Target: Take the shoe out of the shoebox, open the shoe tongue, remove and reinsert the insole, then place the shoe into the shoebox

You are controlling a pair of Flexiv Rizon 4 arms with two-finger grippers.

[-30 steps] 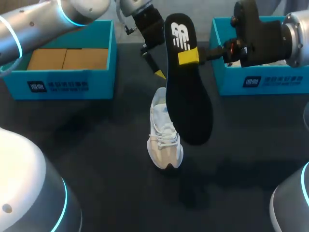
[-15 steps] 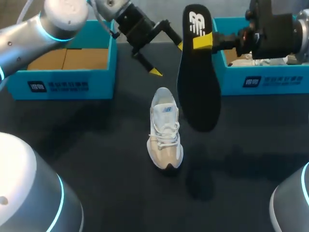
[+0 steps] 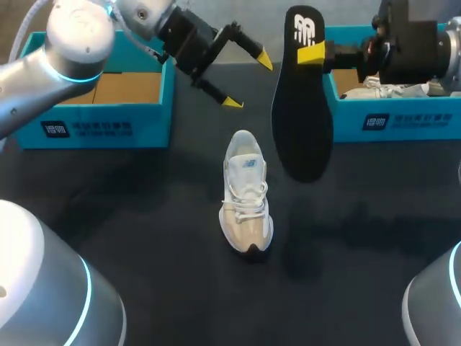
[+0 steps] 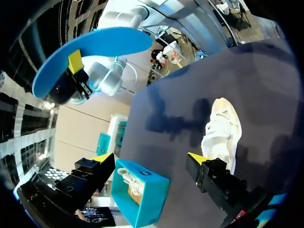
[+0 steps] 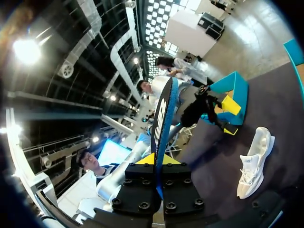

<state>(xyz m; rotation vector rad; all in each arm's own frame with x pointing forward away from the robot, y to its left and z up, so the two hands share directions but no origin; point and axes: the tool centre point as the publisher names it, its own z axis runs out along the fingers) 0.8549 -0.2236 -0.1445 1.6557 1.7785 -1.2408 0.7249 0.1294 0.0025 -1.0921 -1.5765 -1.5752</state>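
From above, the right gripper clamps the insole by its upper end. The insole hangs lengthwise just beside the shoe, on that arm's side. The left gripper gapes empty beyond the shoe's heel. Its wrist view shows the shoe ahead; the right's shows the insole edge-on, with the shoe below.

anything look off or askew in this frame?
Nothing stands out. The white lace-up sneaker stands upright on the dark table, the flat black insole hangs clamped in the right gripper, and the left gripper is open and empty.
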